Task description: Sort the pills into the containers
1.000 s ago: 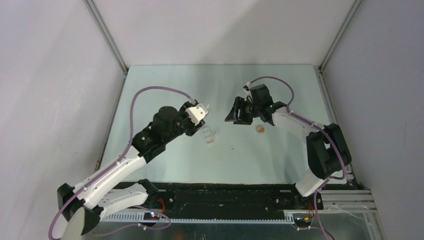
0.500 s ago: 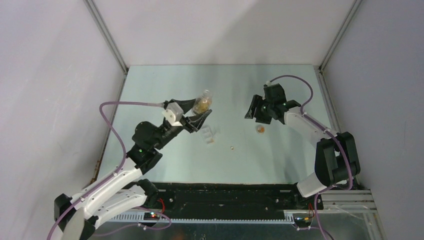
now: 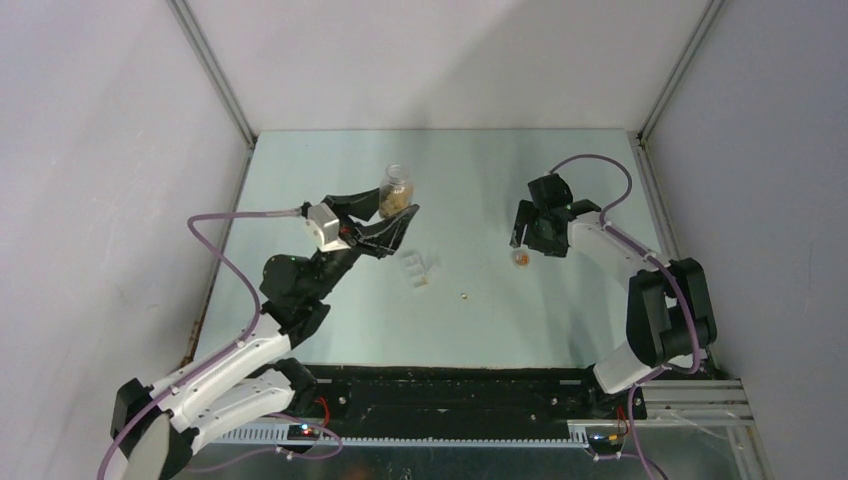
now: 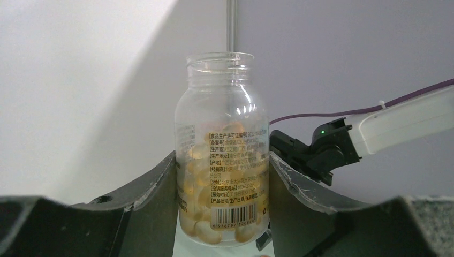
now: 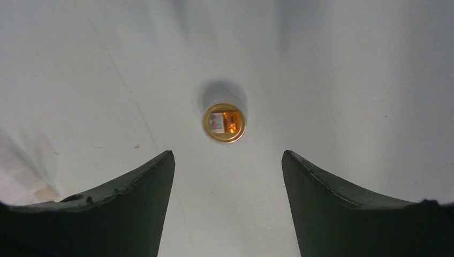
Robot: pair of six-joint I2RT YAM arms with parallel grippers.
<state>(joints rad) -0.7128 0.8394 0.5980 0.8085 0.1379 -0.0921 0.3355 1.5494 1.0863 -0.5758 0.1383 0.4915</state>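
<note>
My left gripper [image 4: 222, 160] is shut on a clear uncapped bottle [image 4: 222, 134], held upright above the table and filled low down with orange-tan pills [image 4: 214, 225]. From above, the bottle [image 3: 397, 190] stands between the left gripper's [image 3: 392, 212] fingers, behind the containers [image 3: 417, 268], a small white translucent pill box on the table. One loose pill [image 3: 463, 296] lies to the box's right. My right gripper [image 3: 527, 236] hangs open and empty just above a gold bottle cap [image 3: 520, 259]; in the right wrist view the cap [image 5: 224, 122] lies beyond the right gripper [image 5: 227, 155].
The pale green table [image 3: 330, 320] is boxed in by grey walls on the left, back and right. The right arm's purple cable [image 3: 590, 160] loops over the back right. A black rail [image 3: 450, 385] runs along the near edge.
The left arm has swung round, bringing the bottle into sight and then upright, a little farther back. The right gripper has moved right, over the cap, and its jaws have widened.
</note>
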